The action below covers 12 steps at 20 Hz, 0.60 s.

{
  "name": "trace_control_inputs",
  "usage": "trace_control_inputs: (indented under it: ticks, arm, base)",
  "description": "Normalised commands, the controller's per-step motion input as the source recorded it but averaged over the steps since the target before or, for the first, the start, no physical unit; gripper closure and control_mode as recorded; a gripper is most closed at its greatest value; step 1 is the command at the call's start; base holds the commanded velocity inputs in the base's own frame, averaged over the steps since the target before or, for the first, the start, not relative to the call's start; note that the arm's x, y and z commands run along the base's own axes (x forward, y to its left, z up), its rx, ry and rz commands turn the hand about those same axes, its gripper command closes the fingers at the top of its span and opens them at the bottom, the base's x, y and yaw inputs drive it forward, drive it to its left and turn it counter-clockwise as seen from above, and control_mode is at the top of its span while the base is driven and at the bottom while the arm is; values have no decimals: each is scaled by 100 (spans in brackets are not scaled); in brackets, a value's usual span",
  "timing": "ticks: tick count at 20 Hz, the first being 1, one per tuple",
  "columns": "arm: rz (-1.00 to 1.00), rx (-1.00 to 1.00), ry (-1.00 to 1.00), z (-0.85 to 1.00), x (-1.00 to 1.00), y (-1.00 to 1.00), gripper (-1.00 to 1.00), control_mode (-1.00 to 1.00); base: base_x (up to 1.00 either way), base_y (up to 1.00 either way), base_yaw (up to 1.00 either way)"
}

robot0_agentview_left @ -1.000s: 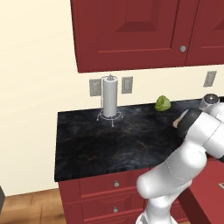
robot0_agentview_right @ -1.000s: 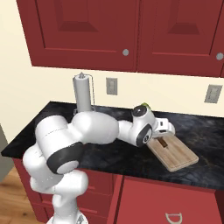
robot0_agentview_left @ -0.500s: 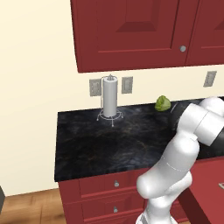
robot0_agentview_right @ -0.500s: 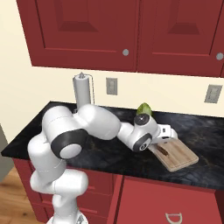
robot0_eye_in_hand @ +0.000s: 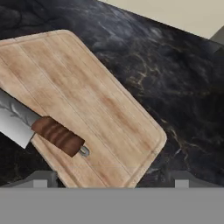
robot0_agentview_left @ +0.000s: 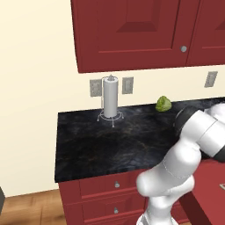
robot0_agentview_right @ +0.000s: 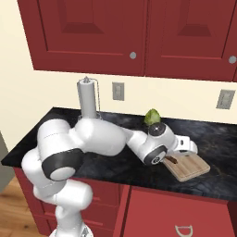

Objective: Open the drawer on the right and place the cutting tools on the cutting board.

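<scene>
The light tan cutting board lies on the black counter, seen from the side at board. On its left part rests a cutting tool, a knife with a ribbed brown handle and grey blade, also visible as knife. My gripper hovers just over the board's near edge, open, its fingertips wide apart with nothing between them; from the right base it shows as gripper. The red drawer front stands out below the counter, its inside hidden. The green-handled tool is out of view.
A round green vegetable sits at the back of the counter behind my arm, also vegetable. A paper towel roll stands on its wire holder further left. Red wall cabinets hang above. Smaller knobbed drawers line the left.
My hand has swung right over the board and drawn back from the knife, which now lies free on the board.
</scene>
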Motion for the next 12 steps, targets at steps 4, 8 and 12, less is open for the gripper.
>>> trace_control_inputs:
  ticks: [4, 8, 12]
  arm:
    - [-17, 0, 4, -25, -100, -36, -100, -100]
    - [-13, 0, 10, -55, -100, -18, -100, -100]
    - [-6, 0, 16, -67, -100, -2, -100, -100]
  base:
    - [0, 0, 0]
    - [0, 0, 0]
    - [0, 0, 0]
